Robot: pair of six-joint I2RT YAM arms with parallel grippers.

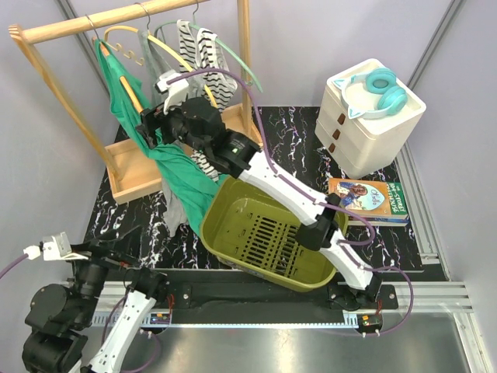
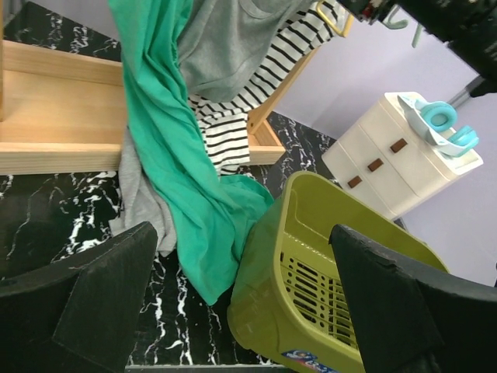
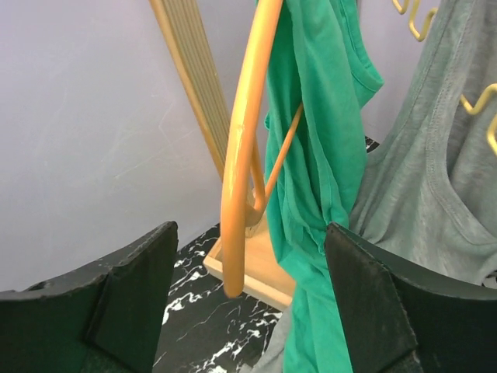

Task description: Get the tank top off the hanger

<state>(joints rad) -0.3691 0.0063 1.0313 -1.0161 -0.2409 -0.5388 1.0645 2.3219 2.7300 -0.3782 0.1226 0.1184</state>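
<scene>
A green tank top hangs from an orange hanger on the wooden rack and drapes down to the table beside the basket. My right gripper is open at the hanger. In the right wrist view the hanger's bare end and the green tank top lie between the open fingers, touching neither. My left gripper is open and empty at the near left. Its view shows the tank top's lower part from a distance.
An olive basket lies tilted in front of the rack. A grey top and a striped top hang on other hangers. A white drawer unit with teal headphones and a book are at the right.
</scene>
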